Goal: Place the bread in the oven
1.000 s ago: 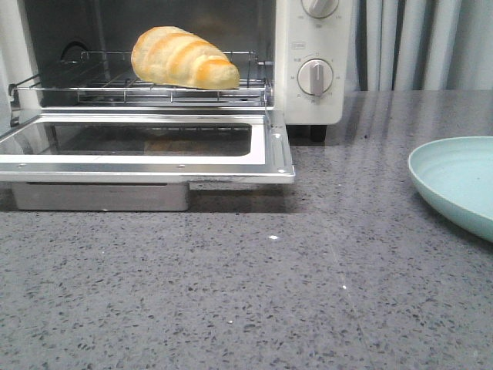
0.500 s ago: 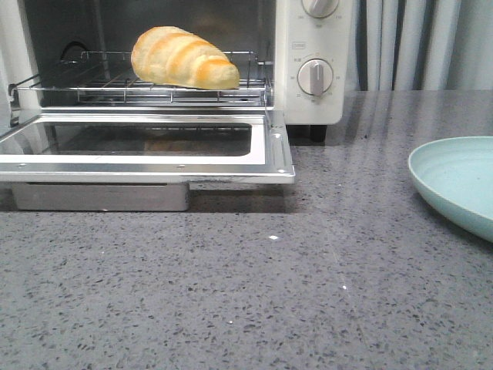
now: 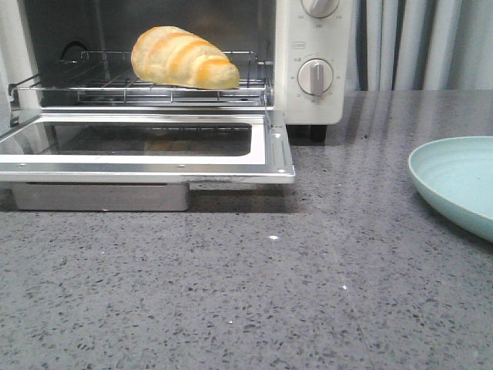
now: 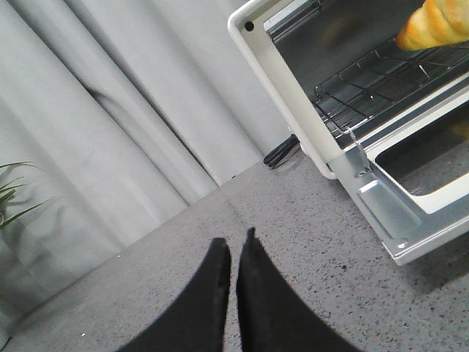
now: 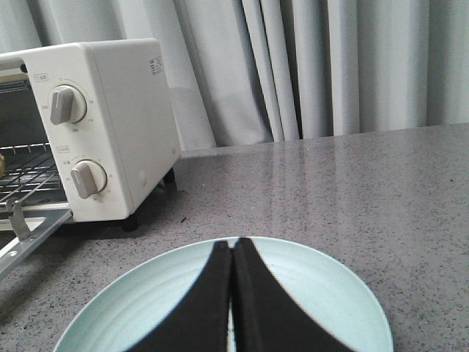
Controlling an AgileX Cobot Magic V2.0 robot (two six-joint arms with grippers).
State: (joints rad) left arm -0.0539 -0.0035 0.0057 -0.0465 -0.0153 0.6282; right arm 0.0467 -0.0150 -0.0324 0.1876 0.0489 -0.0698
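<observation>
The golden ridged bread [image 3: 183, 58] lies on the wire rack [image 3: 139, 85] inside the white oven [image 3: 312, 62], whose glass door [image 3: 146, 146] hangs open and flat toward me. The bread's tip also shows in the left wrist view [image 4: 437, 23]. My left gripper [image 4: 234, 243] is shut and empty over the grey counter, left of the oven. My right gripper [image 5: 232, 244] is shut and empty above the pale green plate [image 5: 146, 293]. Neither gripper shows in the front view.
The pale green plate [image 3: 454, 181] sits at the right edge of the grey speckled counter [image 3: 269, 293]. Two round knobs [image 3: 315, 76] are on the oven's right panel. Grey curtains [image 3: 424, 46] hang behind. A black cable [image 4: 282, 152] lies beside the oven.
</observation>
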